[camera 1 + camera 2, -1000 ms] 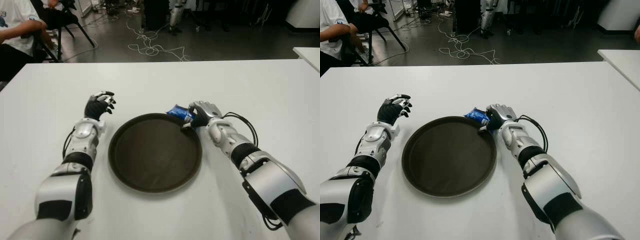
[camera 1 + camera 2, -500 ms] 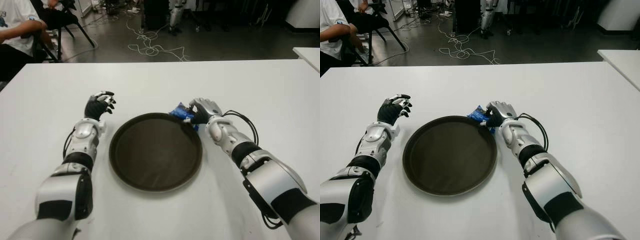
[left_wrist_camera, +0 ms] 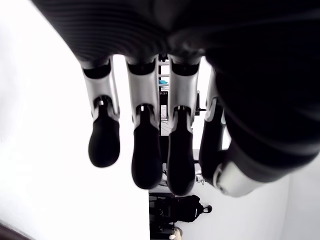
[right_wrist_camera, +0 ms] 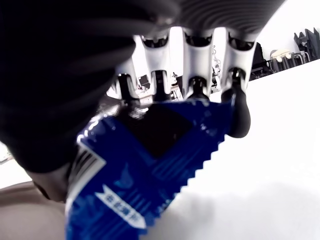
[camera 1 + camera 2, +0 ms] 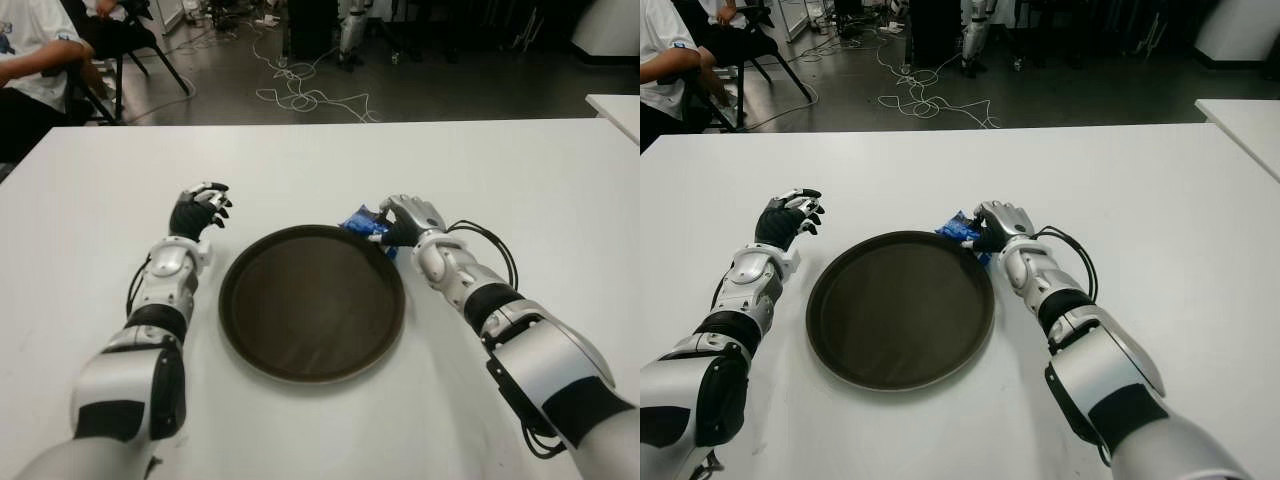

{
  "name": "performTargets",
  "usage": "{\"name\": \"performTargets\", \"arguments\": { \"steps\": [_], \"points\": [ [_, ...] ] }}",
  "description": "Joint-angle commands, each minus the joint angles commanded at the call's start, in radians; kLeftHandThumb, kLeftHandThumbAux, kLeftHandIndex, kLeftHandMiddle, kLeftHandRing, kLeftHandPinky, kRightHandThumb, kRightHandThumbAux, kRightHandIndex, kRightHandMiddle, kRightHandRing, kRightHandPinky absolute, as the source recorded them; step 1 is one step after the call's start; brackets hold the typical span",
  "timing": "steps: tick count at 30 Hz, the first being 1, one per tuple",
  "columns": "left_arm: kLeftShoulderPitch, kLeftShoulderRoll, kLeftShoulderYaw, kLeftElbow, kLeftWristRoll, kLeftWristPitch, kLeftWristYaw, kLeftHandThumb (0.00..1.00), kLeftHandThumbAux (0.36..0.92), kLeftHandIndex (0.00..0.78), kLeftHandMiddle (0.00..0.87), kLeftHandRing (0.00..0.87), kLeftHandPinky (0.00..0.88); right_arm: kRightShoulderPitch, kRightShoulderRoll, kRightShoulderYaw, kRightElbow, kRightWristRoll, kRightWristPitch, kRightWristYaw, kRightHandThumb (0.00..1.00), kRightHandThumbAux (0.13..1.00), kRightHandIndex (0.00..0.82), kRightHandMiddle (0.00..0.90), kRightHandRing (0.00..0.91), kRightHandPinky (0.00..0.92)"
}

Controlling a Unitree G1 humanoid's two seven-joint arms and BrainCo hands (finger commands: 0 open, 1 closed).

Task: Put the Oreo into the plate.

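My right hand [image 5: 402,221] has its fingers wrapped around the blue Oreo pack [image 4: 145,170], holding it at the far right rim of the dark plate [image 5: 312,303], not yet over the middle. I'd carry it inward and low across the rim before letting go, so the pack drops flat inside instead of catching the edge. My left hand [image 5: 200,210] shows left of the plate over the white surface [image 5: 300,170], fingers relaxed, holding nothing.

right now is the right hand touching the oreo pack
Touching. The right wrist view shows the right hand with fingers wrapped over the blue Oreo pack.
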Motion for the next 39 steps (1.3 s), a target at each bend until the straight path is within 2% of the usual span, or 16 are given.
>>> {"name": "performTargets", "arguments": {
  "steps": [15, 23, 24, 25, 27, 30, 39],
  "points": [
    [0.0, -0.002, 0.003, 0.002, -0.002, -0.001, 0.004, 0.698, 0.713, 0.427, 0.596, 0.625, 0.652, 0.003, -0.002, -0.007, -0.001, 0.0, -0.01, -0.026, 0.367, 0.82, 0.618, 0.734, 0.726, 0.699],
    [0.001, -0.001, -0.003, 0.0, 0.004, -0.002, 0.003, 0.698, 0.713, 0.427, 0.605, 0.63, 0.659, 0.001, 0.0, -0.015, 0.0, 0.007, -0.001, -0.01, 0.373, 0.82, 0.6, 0.73, 0.725, 0.699],
    [0.001, -0.001, -0.003, 0.0, 0.004, -0.002, 0.002, 0.698, 0.713, 0.427, 0.606, 0.631, 0.659, 0.001, 0.0, -0.016, 0.001, 0.006, -0.001, -0.009, 0.489, 0.786, 0.54, 0.724, 0.721, 0.696],
    [0.001, -0.001, -0.003, 0.0, 0.003, -0.002, 0.0, 0.698, 0.713, 0.427, 0.607, 0.632, 0.661, 0.0, 0.0, -0.015, 0.001, 0.006, 0.0, -0.008, 0.564, 0.764, 0.502, 0.72, 0.717, 0.694],
    [0.002, 0.0, -0.004, -0.001, 0.004, -0.002, -0.003, 0.698, 0.712, 0.427, 0.608, 0.633, 0.661, -0.002, 0.0, -0.015, 0.001, 0.004, 0.004, -0.005, 0.629, 0.745, 0.469, 0.716, 0.712, 0.69],
    [0.001, 0.0, -0.006, 0.0, 0.005, -0.002, -0.002, 0.698, 0.712, 0.427, 0.607, 0.634, 0.66, -0.002, 0.0, -0.014, 0.001, 0.004, 0.006, -0.003, 0.675, 0.731, 0.445, 0.712, 0.708, 0.685],
    [0.0, 0.001, -0.003, 0.004, 0.004, -0.002, -0.002, 0.698, 0.712, 0.427, 0.604, 0.631, 0.655, -0.003, 0.001, -0.009, 0.001, -0.002, 0.008, -0.012, 0.697, 0.725, 0.435, 0.715, 0.71, 0.69]
  ]
}}
